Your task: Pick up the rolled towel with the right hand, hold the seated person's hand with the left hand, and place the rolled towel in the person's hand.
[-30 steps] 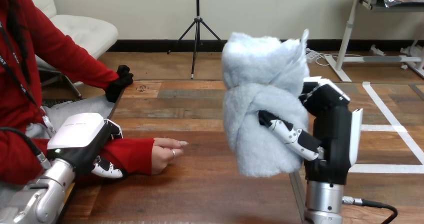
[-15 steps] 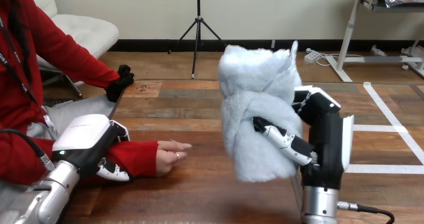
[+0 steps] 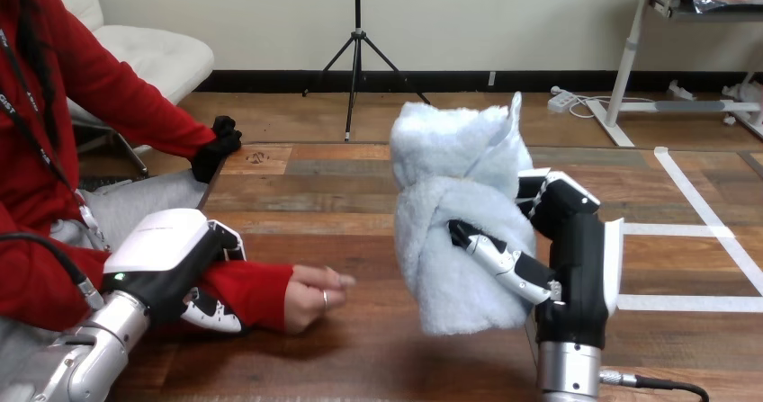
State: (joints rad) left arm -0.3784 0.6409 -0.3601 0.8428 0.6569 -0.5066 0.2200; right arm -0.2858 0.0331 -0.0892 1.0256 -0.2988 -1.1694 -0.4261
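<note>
Fingers (image 3: pixel 504 265) of the right hand (image 3: pixel 576 267) are curling round the rolled towel (image 3: pixel 454 204) and gripping it tight. This hand is holding the pale blue, fluffy towel upright in the air, above the wooden table (image 3: pixel 360 361), near the middle of the view. One black-and-white finger is lying across the front of the towel, and the rest of the hand is sitting behind it on the right.

The left hand (image 3: pixel 171 258) is resting on top of the person's wrist, at the end of the red sleeve (image 3: pixel 256 287). Its fingers are curling round the sleeve from the near side and holding the wrist. The person's hand (image 3: pixel 313 296) is sticking out past the left hand and lying on the table, with its own fingers bent loosely and holding nothing. The towel is hanging to the right of the person's hand, apart from it and not touching.
</note>
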